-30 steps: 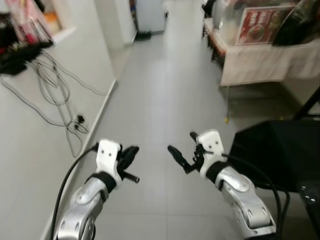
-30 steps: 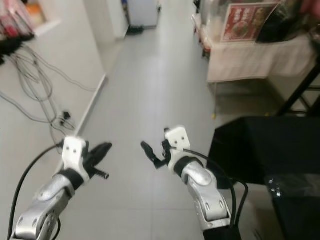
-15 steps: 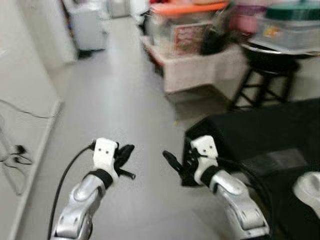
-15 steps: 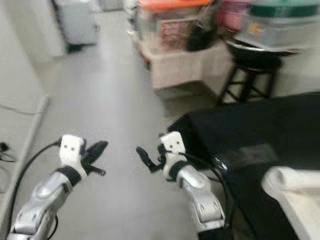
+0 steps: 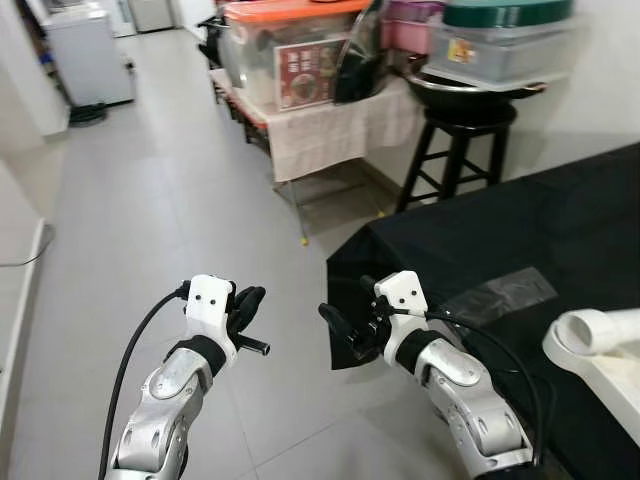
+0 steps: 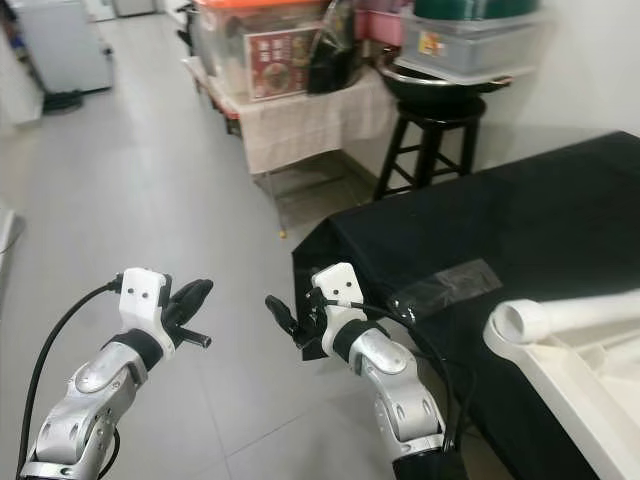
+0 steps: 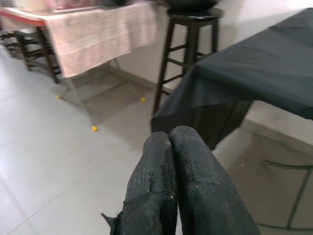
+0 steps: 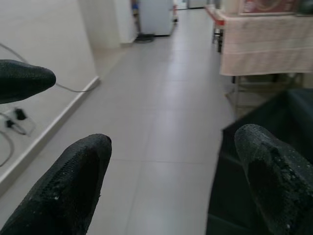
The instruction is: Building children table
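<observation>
A white plastic tube (image 6: pixel 560 318) lies on a white panel (image 6: pixel 600 395) at the near right, on a table draped in black cloth (image 5: pixel 500 235). Both my arms are held out low over the grey floor, to the left of that table's corner. My left gripper (image 5: pixel 250 302) is shut with nothing in it, and its two fingers (image 7: pixel 171 181) press together. My right gripper (image 5: pixel 350 305) is open and empty, close to the table's corner, with its fingertips (image 8: pixel 73 196) spread wide apart.
A black stool (image 5: pixel 460 130) stands beyond the black table. A cloth-covered rack (image 5: pixel 320 130) with plastic bins lines the right of the corridor. A strip of clear tape (image 5: pixel 500 295) lies on the black cloth. Open grey floor (image 5: pixel 150 200) stretches ahead and left.
The camera has swung to the right, from the corridor wall and cables to the black table with the white parts. Both arms keep the same pose.
</observation>
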